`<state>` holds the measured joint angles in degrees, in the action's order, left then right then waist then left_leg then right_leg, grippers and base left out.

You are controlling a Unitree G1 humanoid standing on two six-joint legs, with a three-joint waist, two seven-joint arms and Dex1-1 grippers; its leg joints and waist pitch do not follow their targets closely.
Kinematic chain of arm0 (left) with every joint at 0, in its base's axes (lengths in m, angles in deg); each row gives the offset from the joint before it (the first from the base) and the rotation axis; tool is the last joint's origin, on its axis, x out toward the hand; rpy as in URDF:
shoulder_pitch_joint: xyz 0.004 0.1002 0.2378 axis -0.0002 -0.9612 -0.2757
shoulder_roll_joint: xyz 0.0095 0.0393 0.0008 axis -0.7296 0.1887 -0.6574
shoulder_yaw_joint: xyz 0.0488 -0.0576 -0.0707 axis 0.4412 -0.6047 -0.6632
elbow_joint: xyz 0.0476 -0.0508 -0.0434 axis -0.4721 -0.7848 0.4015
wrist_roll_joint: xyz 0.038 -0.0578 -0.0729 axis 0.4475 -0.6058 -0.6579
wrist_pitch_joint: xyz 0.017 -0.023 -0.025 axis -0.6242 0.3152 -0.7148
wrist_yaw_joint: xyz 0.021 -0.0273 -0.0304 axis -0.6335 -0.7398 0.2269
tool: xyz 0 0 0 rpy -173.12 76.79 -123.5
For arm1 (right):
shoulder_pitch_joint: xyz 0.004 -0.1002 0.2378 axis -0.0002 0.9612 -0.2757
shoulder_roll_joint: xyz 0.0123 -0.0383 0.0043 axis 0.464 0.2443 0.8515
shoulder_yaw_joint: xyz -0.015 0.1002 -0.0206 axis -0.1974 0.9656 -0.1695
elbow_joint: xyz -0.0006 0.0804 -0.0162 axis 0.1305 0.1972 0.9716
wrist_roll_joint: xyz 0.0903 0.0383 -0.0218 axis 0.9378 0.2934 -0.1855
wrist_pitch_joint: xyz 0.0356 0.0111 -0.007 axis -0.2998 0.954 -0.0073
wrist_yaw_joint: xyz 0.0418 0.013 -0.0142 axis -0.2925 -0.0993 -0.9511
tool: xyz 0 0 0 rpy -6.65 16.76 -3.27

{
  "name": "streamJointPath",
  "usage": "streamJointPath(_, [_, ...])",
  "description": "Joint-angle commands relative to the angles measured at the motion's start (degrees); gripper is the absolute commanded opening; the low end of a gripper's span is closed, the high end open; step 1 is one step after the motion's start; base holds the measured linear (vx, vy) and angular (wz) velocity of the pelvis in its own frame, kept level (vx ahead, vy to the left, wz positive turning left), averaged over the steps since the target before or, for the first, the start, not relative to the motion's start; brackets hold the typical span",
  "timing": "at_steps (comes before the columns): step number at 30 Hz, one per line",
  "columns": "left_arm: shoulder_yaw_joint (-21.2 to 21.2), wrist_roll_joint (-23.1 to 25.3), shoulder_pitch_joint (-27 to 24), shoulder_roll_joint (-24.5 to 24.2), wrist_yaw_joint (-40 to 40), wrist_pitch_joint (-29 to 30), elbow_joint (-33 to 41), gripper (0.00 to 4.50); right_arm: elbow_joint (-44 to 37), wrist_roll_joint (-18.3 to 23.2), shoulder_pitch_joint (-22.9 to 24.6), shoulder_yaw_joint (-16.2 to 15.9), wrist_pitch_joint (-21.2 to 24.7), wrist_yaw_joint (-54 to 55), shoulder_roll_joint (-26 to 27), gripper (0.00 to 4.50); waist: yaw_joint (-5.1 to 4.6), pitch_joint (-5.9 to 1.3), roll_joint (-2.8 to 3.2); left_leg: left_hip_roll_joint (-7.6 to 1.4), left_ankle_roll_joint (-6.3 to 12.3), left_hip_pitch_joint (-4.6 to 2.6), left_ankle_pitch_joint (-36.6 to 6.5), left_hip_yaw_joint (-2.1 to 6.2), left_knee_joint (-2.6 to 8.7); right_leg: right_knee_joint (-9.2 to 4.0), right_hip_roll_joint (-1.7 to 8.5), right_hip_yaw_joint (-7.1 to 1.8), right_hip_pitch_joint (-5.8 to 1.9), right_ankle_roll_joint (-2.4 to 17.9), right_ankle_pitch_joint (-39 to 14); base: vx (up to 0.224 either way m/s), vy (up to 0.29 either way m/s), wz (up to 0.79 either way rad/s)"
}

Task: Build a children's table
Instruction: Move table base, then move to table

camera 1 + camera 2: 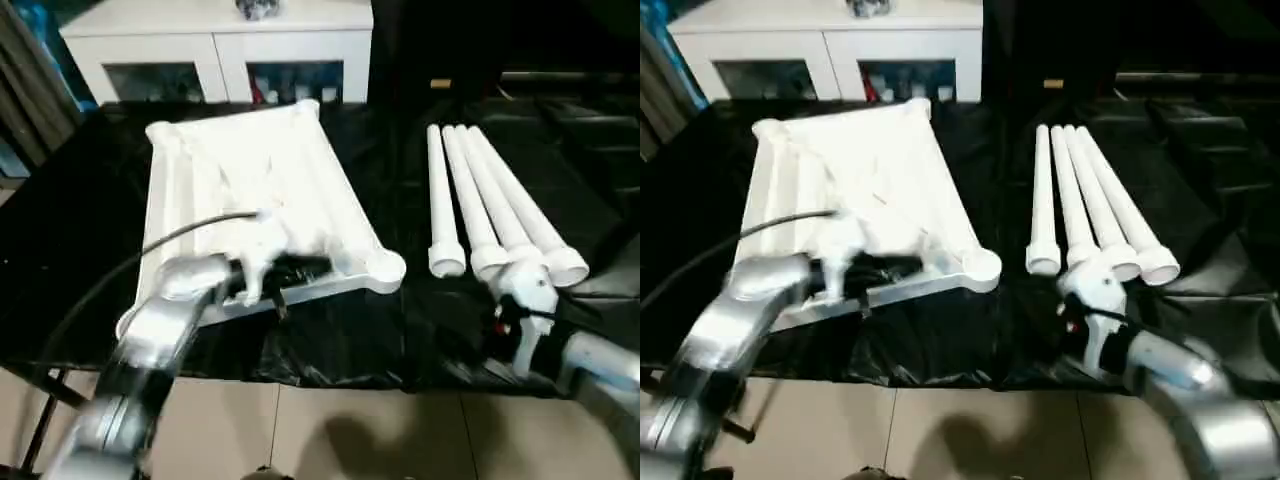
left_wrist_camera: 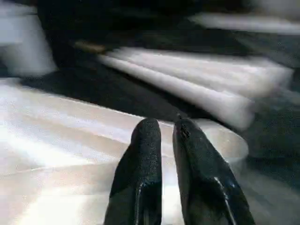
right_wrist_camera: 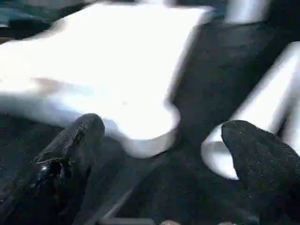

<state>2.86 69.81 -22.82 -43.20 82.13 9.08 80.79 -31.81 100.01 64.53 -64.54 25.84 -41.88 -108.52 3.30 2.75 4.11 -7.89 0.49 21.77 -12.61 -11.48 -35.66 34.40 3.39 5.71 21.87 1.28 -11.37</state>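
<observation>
Right gripper [image 3: 161, 140]: the two black fingers [image 3: 70, 154] stand wide apart, with nothing between them. Ahead of the gripper, the white table top [image 3: 108, 65] lies on black sheeting [image 3: 201, 84], one rounded corner socket nearest. The open end of a white tube leg [image 3: 260, 117] sits just beyond the other fingertip.

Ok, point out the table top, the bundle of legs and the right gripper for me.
Table top [image 1: 230, 160]: left eye view, on its ribbed underside.
Legs [image 1: 478, 190]: left eye view, mid-length of a middle tube.
Right gripper [image 3: 161, 154]: right wrist view, midway between its two black fingertips.
</observation>
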Motion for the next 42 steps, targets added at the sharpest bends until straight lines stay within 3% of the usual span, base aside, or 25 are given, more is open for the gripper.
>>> streamJointPath(1, [-3.35, 5.88, -4.33, 2.18, -12.40, -3.18, 1.71, 0.66, -1.68, -1.56, -0.20, 1.16, 0.09, 6.67, 3.72, 4.50, -0.32, -2.50, -1.65, -6.33, 1.61, -1.31, -12.35, 3.46, 4.85, -6.01, 6.90, -4.41, -1.55, 8.52, -22.43, 0.000, 0.000, 0.00])
streamJointPath(3, [-3.11, 7.35, -5.62, 2.51, -13.86, -3.26, 2.75, 0.83, -1.88, -1.74, -0.26, 1.18, 0.24, 7.92, 4.88, 4.50, -0.57, -2.39, -1.81, -6.35, 1.24, -1.02, -13.06, 3.87, 5.30, -6.10, 6.77, -4.18, -1.63, 6.08, -24.67, 0.000, 0.000, 0.00])
streamJointPath(5, [-2.71, 7.97, -8.41, 4.54, -15.67, -0.68, 5.68, 0.99, -1.68, -1.86, -0.84, 0.91, 0.01, 10.52, 7.66, 4.50, -2.05, -2.67, -0.61, -10.30, -1.55, -2.58, -16.30, 6.82, 7.55, -5.26, 3.52, -2.49, -1.35, 2.80, -17.33, 0.000, 0.000, 0.00])
streamJointPath(6, [-2.37, 7.71, -10.15, 5.75, -16.71, 2.71, 9.30, 0.99, -1.68, -2.18, -1.05, 0.63, -0.32, 11.69, 8.64, 4.50, -2.43, -3.02, -0.04, -14.34, -0.82, -3.27, -15.70, 8.96, 9.14, -2.00, 3.34, -2.13, -1.05, 0.93, -10.61, 0.000, 0.000, 0.00])
streamJointPath(8, [-2.01, 7.57, -10.77, 6.05, -17.10, 4.20, 10.98, 1.05, -1.52, -2.33, -1.32, 0.51, -0.49, 12.09, 8.94, 4.50, -2.66, -2.83, -0.45, -17.50, 1.08, -3.96, -13.26, 10.20, 11.19, 4.24, 2.48, -2.48, 1.66, -0.68, -7.57, 0.006, -0.038, 0.08])
streamJointPath(10, [-1.53, 7.63, -11.62, 6.53, -18.94, 6.84, 13.22, 1.33, -1.03, -1.65, -1.97, 0.62, -0.45, 12.27, 9.57, 4.50, -2.86, -3.01, -1.37, -14.70, 7.35, -3.69, -8.14, 8.91, 9.90, 4.94, 2.85, -3.60, 2.48, 1.62, -5.59, 0.009, -0.129, 0.10])
streamJointPath(11, [-1.41, 7.28, -11.86, 6.69, -19.28, 7.27, 13.93, 1.33, -0.60, -2.23, -2.46, 0.60, -0.57, 12.70, 9.64, 4.50, -2.69, -3.39, -2.32, -9.68, 11.63, -2.27, -7.38, 6.15, 7.00, 1.29, 3.75, -4.68, 1.08, 7.66, -0.68, -0.011, -0.170, 0.00])
streamJointPath(12, [-1.62, 7.31, -11.98, 7.00, -20.29, 7.42, 14.65, 1.37, -0.10, -3.26, -2.98, 0.26, -0.55, 13.18, 9.57, 4.50, -1.74, -4.28, -5.65, 0.24, 11.76, 2.48, -4.90, 1.10, -1.10, -3.68, 5.78, -6.56, -3.10, 14.64, 7.89, -0.024, -0.193, -0.03])
streamJointPath(13, [-1.84, 7.61, -12.00, 7.07, -21.04, 7.34, 15.17, 1.41, 0.21, -3.83, -3.34, -0.10, -0.60, 13.38, 9.60, 4.50, 0.50, -3.59, -5.37, -0.42, 6.61, 2.45, -0.22, 2.54, -2.40, -4.63, 9.79, -7.86, -2.97, 10.31, 4.15, -0.024, -0.193, -0.03])
streamJointPath(15, [-1.92, 8.17, -12.16, 7.32, -22.06, 7.09, 15.68, 1.67, 0.35, -4.25, -3.59, -0.38, -0.53, 13.72, 9.87, 4.50, 1.07, -3.17, -4.98, -1.67, 2.29, 2.58, 1.26, 3.36, 0.84, -4.19, 7.71, -6.97, -3.05, -0.21, -4.52, -0.036, -0.162, -0.10])
streamJointPath(17, [-2.79, 8.34, -12.49, 7.69, -23.30, 6.87, 17.53, 1.77, 0.46, -4.95, -3.54, -1.48, 1.17, 14.82, 10.53, 4.50, 0.71, -3.06, -4.46, -2.73, 0.01, 1.57, -2.74, 3.94, 3.14, -4.15, 5.06, -5.35, -2.66, -3.91, -12.52, -0.040, -0.114, -0.09])
streamJointPath(24, [-2.82, 6.59, -14.13, 7.38, -23.29, 9.77, 21.34, 2.19, 0.97, -5.61, -4.45, -5.06, 1.67, 14.63, 11.42, 4.50, -0.17, -2.50, -3.72, -5.49, -3.54, -0.68, -14.48, 4.34, 6.05, -4.39, 4.15, -5.24, -1.52, 3.25, -19.50, 0.000, 0.000, 0.00])
streamJointPath(26, [-2.38, 6.47, -14.45, 7.22, -23.43, 10.43, 22.09, 2.49, 1.32, -5.83, -5.08, -5.81, 1.09, 14.21, 11.76, 4.50, -0.12, -2.48, -3.57, -5.73, -4.13, -1.29, -17.44, 4.32, 6.38, -4.40, 4.30, -5.29, -1.69, 4.05, -19.12, 0.000, 0.000, 0.00])
streamJointPath(29, [-2.18, 6.05, -14.78, 7.15, -23.38, 11.18, 22.97, 2.70, 1.41, -6.05, -5.45, -7.29, 1.18, 12.96, 11.39, 4.50, -0.43, -1.53, -3.46, -5.34, -5.39, -3.57, -30.18, 4.36, 6.66, -6.17, 4.12, -4.63, -1.65, 2.82, -32.34, 0.000, 0.000, 0.00])
streamJointPath(30, [-2.22, 5.86, -14.94, 7.18, -23.25, 11.25, 23.31, 2.70, 1.56, -5.94, -5.52, -7.56, 1.19, 12.84, 11.56, 4.50, 0.34, -0.36, -3.14, -3.36, -2.88, 0.77, -31.95, 6.00, 7.79, -7.00, 6.37, -1.57, -4.91, -0.25, -43.58, 0.011, 0.034, 0.22])
streamJointPath(31, [-2.25, 5.81, -15.00, 7.21, -23.19, 11.28, 23.44, 2.85, 1.61, -5.92, -5.55, -7.64, 1.19, 12.85, 11.61, 4.50, 0.19, -1.07, -3.95, -2.67, -2.02, 0.17, -31.98, 5.93, 6.52, -7.77, 6.89, -0.96, -5.42, -0.74, -47.33, 0.011, 0.034, 0.22])
streamJointPath(32, [-2.18, 5.77, -15.00, 7.11, -22.87, 11.57, 23.70, 3.00, 1.71, -6.04, -5.76, -7.72, 0.93, 13.18, 11.90, 4.50, -0.21, -1.27, -3.93, -2.28, -0.36, 1.04, -26.22, 5.94, 4.57, -9.31, 9.15, -0.13, -7.44, -0.23, -50.77, 0.041, 0.052, 0.48])
streamJointPath(33, [-2.17, 5.78, -15.00, 7.10, -22.85, 11.58, 23.71, 3.00, 1.72, -6.04, -5.78, -7.71, 0.92, 13.23, 11.94, 4.50, -0.41, -1.06, -3.52, -2.52, 0.91, 1.55, -22.51, 5.97, 4.22, -10.27, 9.67, 1.28, -8.84, 0.25, -49.20, 0.043, 0.064, 0.44])
streamJointPath(34, [-2.04, 5.57, -14.99, 6.95, -22.57, 11.89, 23.84, 3.02, 1.81, -6.05, -5.86, -7.44, 1.04, 13.83, 12.36, 4.50, -1.36, -1.40, -2.33, -4.28, -1.47, -3.20, -25.15, 5.52, 4.70, -9.99, 6.86, 0.24, -5.50, 0.67, -45.97, 0.043, 0.064, 0.44])
streamJointPath(35, [-1.73, 5.48, -15.05, 6.71, -22.47, 12.09, 24.06, 3.06, 1.99, -6.64, -5.91, -7.49, 0.88, 14.27, 12.24, 4.50, -2.31, -1.43, -1.91, -6.74, -3.31, -4.90, -31.29, 7.75, 7.48, -6.74, 3.47, 0.89, -5.14, 2.87, -30.97, 0.053, 0.054, 0.21])
streamJointPath(36, [-1.58, 5.45, -15.05, 6.65, -22.47, 12.25, 24.20, 3.25, 2.04, -6.70, -5.94, -7.44, 0.89, 14.27, 12.13, 4.50, -3.45, -1.45, -1.69, -8.59, -4.29, -7.21, -39.78, 9.80, 9.73, -2.52, 1.91, 0.32, -3.82, 3.52, -19.32, 0.103, 0.048, 0.02])
streamJointPath(38, [-1.41, 5.27, -15.01, 6.59, -22.44, 12.73, 24.39, 3.42, 2.17, -6.39, -5.93, -7.14, 0.80, 14.26, 12.32, 4.50, -4.23, -1.61, -2.24, -9.08, -0.79, -8.77, -39.04, 11.24, 10.33, 0.38, 2.06, -1.16, -1.96, 2.67, -8.72, 0.113, 0.034, 0.01])
streamJointPath(40, [-1.24, 5.08, -15.02, 6.55, -22.44, 13.09, 24.50, 3.49, 2.15, -6.40, -5.84, -7.09, 0.77, 14.10, 12.29, 4.50, -3.66, -0.98, -3.74, -4.82, 3.06, -6.23, -34.85, 7.30, 8.58, -4.11, 4.64, -3.50, -3.80, 3.93, -9.12, 0.128, -0.032, 0.05])
streamJointPath(41, [-0.99, 4.89, -15.08, 6.49, -22.37, 13.34, 24.65, 3.61, 1.95, -6.40, -5.74, -7.05, 0.72, 13.97, 12.26, 4.50, -0.75, -2.06, -5.05, -0.69, 5.63, 0.80, -11.89, 3.95, 0.24, -8.75, 10.40, -9.10, -11.89, 7.79, -21.19, 0.131, -0.048, 0.04])
streamJointPath(42, [-0.93, 4.84, -15.10, 6.46, -22.37, 13.37, 24.69, 3.76, 1.91, -6.39, -5.72, -7.04, 0.70, 13.94, 12.26, 4.50, -0.13, -2.71, -5.41, -1.11, 6.24, 2.46, -6.61, 4.45, -2.08, -9.01, 11.53, -10.22, -13.08, 8.71, -23.57, 0.136, -0.021, -0.03])
